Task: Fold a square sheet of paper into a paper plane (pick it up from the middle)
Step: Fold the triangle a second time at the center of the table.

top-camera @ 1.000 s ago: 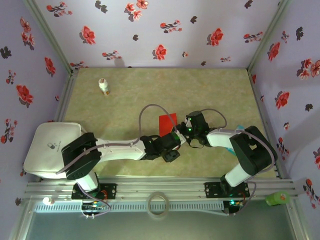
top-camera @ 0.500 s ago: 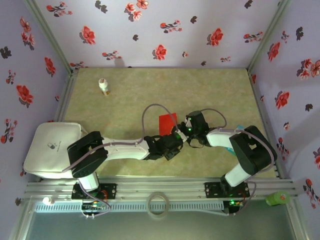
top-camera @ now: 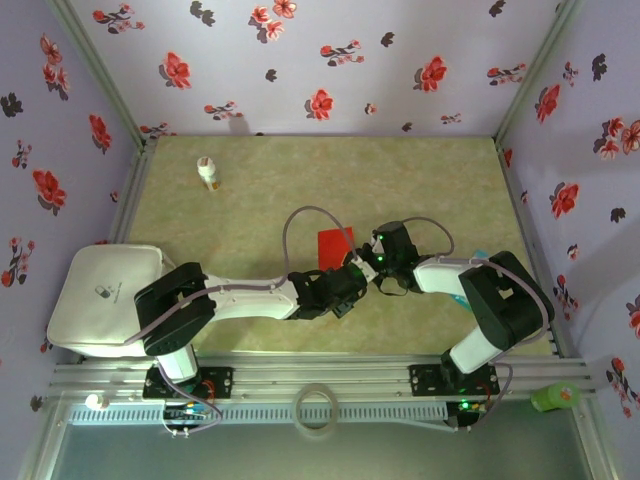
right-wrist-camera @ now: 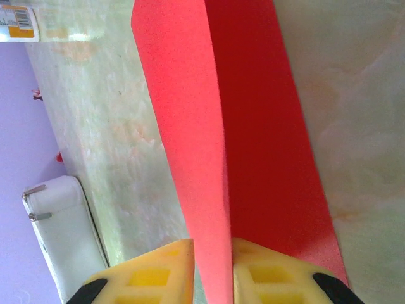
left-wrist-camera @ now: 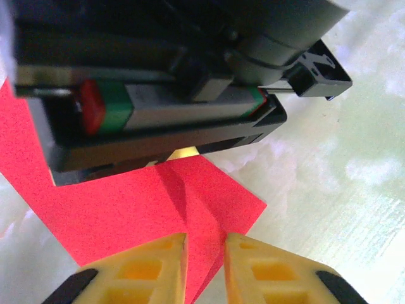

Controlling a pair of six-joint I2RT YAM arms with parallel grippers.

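Left claw: the left claw (left-wrist-camera: pixel 204 259) is pressed in on a raised fold at the near end of a thin, bright red sheet of paper (left-wrist-camera: pixel 126 209). Paper is seen between its yellow fingertips (left-wrist-camera: pixel 152 266).
Right claw: the right claw (right-wrist-camera: pixel 212 266) is pinched on the sheet's centre crease, which stands up as a ridge between the pads and runs straight away from them.
Claws together: from above, both are seen almost tip to tip at the sheet's near end, the left claw (top-camera: pixel 340 290) just beside the right claw (top-camera: pixel 365 265).
Sheet: the paper (top-camera: pixel 333 243) is found near the middle of the pale green marbled worktop (top-camera: pixel 260 190), folded narrower than a square. Whether its far end is lifted cannot be told.
Step in hand: the centre crease is judged to be held for further folding. No pointed nose is seen, so much folding is judged to remain.
Doing it well: the ridge should be kept centred between both pairs of pads, and any pull should be shared evenly along the crease, so that the thin paper is neither torn nor skewed.
Surroundings: a small white bottle with an orange band (top-camera: pixel 208 172) is seen well apart, far left, and a white rounded case (top-camera: pixel 100 290) lies at the near left.
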